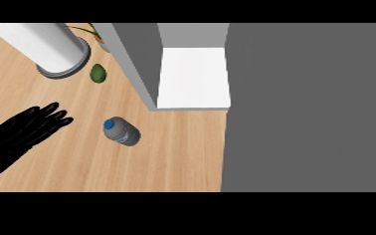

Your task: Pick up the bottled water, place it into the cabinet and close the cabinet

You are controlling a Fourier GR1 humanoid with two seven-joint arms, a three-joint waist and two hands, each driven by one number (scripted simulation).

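The bottled water [121,131] sits on the wooden bench [176,154] near the open cabinet [192,77]. The left hand [33,128] is apart from it, fingers [53,110] straight, holding nothing

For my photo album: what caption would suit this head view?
Open left hand near the bottled water on the wooden counter, in front of the open cabinet.

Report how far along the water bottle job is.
Nothing looks done: the bottle sits on the counter, outside the open cabinet. In hand: nothing; the left hand is open, left of the bottle and apart from it. Left: grasp the bottle, set it in the cabinet, close it.
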